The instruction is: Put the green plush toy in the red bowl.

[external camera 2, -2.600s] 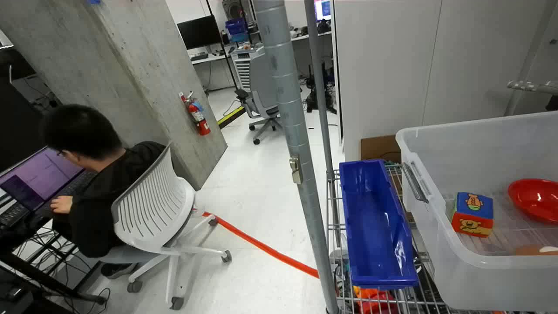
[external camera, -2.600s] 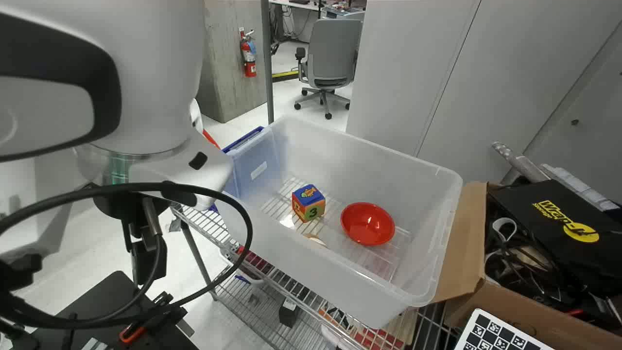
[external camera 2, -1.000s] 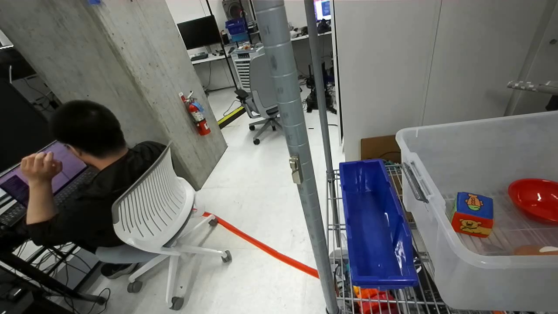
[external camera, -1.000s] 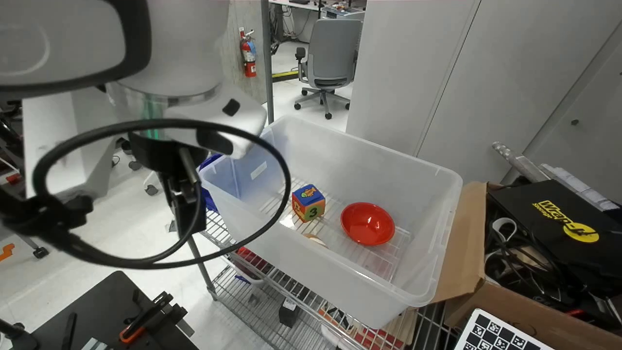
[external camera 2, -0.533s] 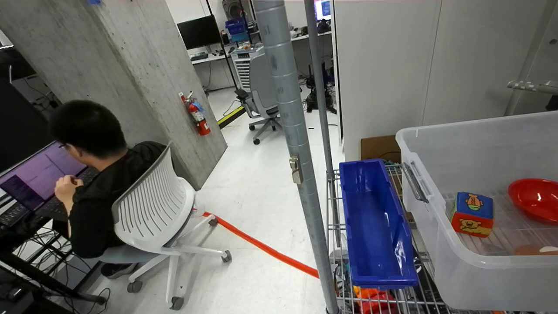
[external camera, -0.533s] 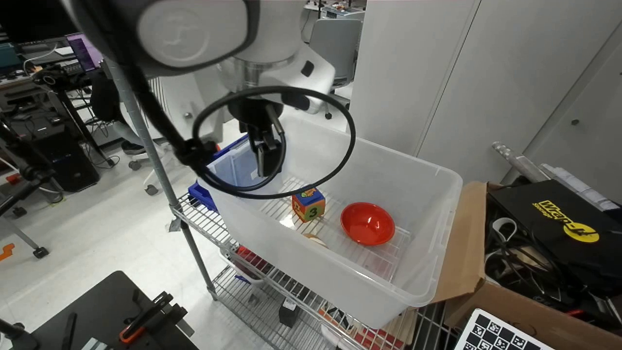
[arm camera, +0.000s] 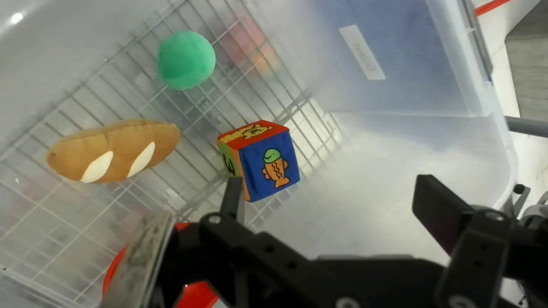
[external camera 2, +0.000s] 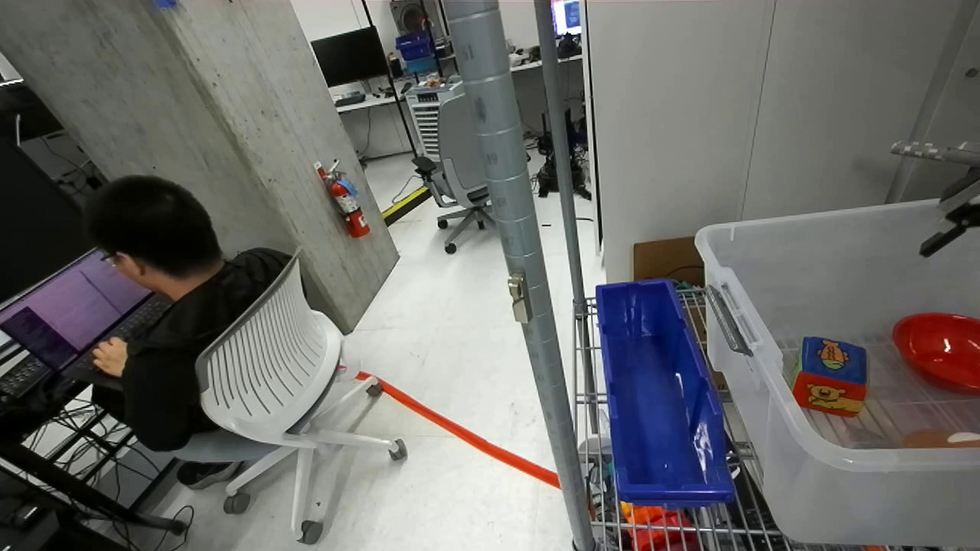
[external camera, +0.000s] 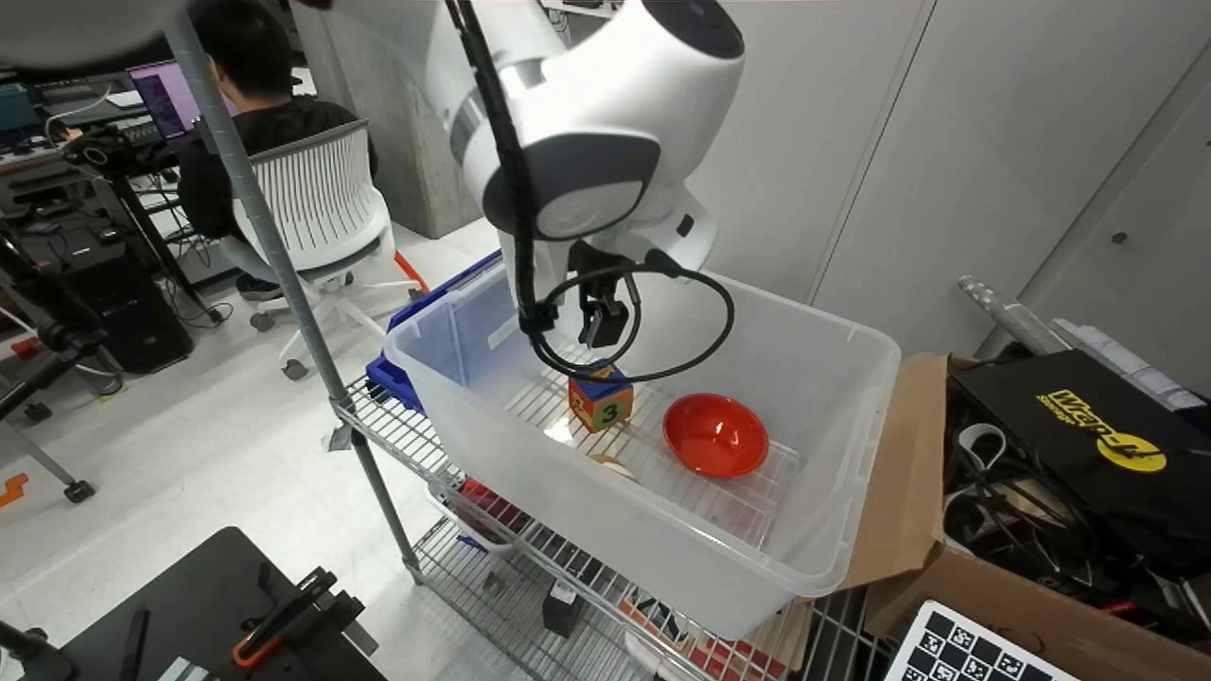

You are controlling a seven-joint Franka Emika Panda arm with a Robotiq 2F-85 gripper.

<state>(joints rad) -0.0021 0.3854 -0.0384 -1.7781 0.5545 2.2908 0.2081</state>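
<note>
The green plush toy, a round green lump, lies on the bin floor near a wall in the wrist view. It does not show in either exterior view. The red bowl stands upright in the same bin. It also shows in an exterior view and partly behind the gripper in the wrist view. My gripper is open and empty, its fingers wide apart. It hangs above the bin at the back, behind the block in an exterior view, apart from toy and bowl.
The clear plastic bin has high walls. A multicoloured block and a brown bread-shaped plush lie in it, between toy and bowl. A blue bin and a cardboard box flank it. A cable loops around the gripper.
The arm has swung in from the left of an exterior view to above the bin, and the gripper has entered the right edge of an exterior view. The bin's contents have not moved.
</note>
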